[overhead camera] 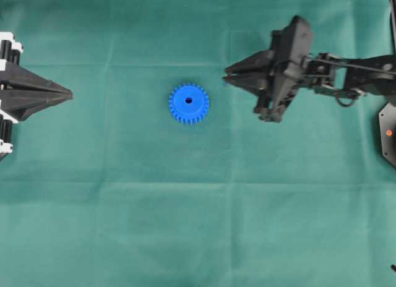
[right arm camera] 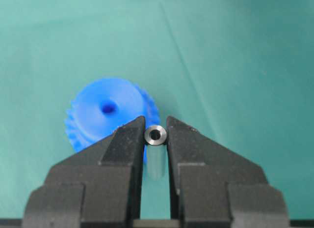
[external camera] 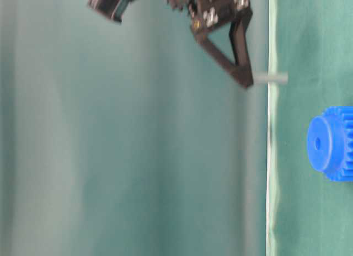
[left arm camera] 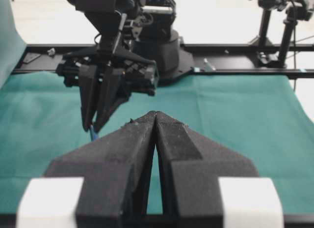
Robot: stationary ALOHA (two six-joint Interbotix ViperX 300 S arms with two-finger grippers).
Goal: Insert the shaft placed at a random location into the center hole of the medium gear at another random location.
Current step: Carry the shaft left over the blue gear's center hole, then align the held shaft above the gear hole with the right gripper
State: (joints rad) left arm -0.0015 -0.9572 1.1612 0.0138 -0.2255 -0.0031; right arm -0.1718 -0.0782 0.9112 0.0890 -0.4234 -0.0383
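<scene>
The medium gear (overhead camera: 189, 103) is bright blue and lies flat mid-table, its dark center hole (overhead camera: 188, 101) facing up. My right gripper (overhead camera: 225, 75) hovers just right of it, raised off the cloth, shut on the shaft (right arm camera: 155, 135), a small silvery pin seen end-on between the fingertips. In the right wrist view the gear (right arm camera: 98, 115) and its center hole (right arm camera: 108, 108) lie just ahead and left of the pin. The table-level view shows the shaft (external camera: 271, 78) sticking out from the right gripper (external camera: 244, 79), apart from the gear (external camera: 331, 143). My left gripper (overhead camera: 69, 96) rests at the far left, shut and empty.
Green cloth (overhead camera: 198, 225) covers the whole table. A black mount with an orange dot (overhead camera: 388, 133) sits at the right edge. The left wrist view shows a black rail and stands (left arm camera: 274, 21) beyond the far table edge.
</scene>
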